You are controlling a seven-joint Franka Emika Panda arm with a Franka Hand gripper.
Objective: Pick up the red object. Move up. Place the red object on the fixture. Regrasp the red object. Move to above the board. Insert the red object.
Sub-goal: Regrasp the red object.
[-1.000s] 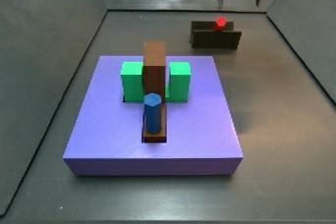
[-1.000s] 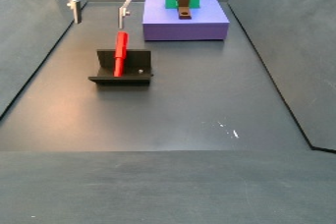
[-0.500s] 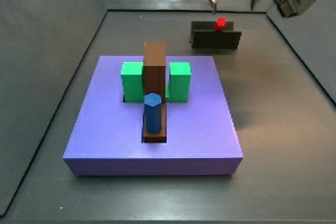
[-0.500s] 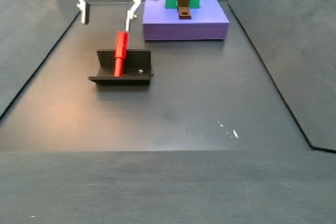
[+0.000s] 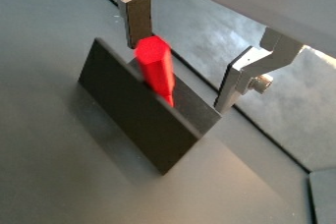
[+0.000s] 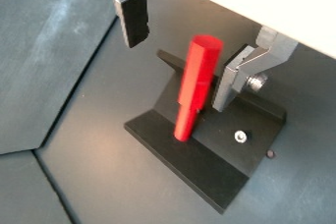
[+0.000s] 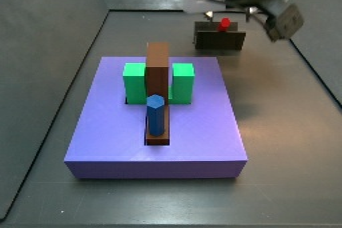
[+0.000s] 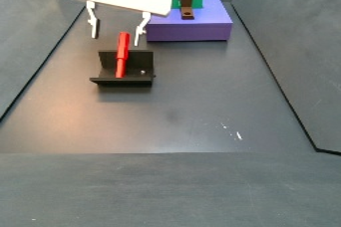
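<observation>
The red object (image 8: 122,55) is a slim red peg that leans in the fixture (image 8: 123,74), a small dark holder on the floor. It also shows in both wrist views (image 5: 155,66) (image 6: 195,85), resting in the fixture (image 5: 138,110) (image 6: 210,159). My gripper (image 8: 118,22) is open and hangs just above the peg's upper end, with one finger on each side (image 5: 136,17) (image 6: 234,76). The peg stands free between them. The board (image 7: 160,127) is a purple slab well apart from the gripper (image 7: 227,14).
On the board stand two green blocks (image 7: 135,82), a tall brown block (image 7: 158,64) and a blue peg (image 7: 155,115). Grey walls bound the dark floor (image 8: 186,121). The fixture (image 7: 221,40) sits near the far wall, beyond the board.
My gripper has come down towards the fixture and now straddles the top of the red peg. The peg and fixture have not moved.
</observation>
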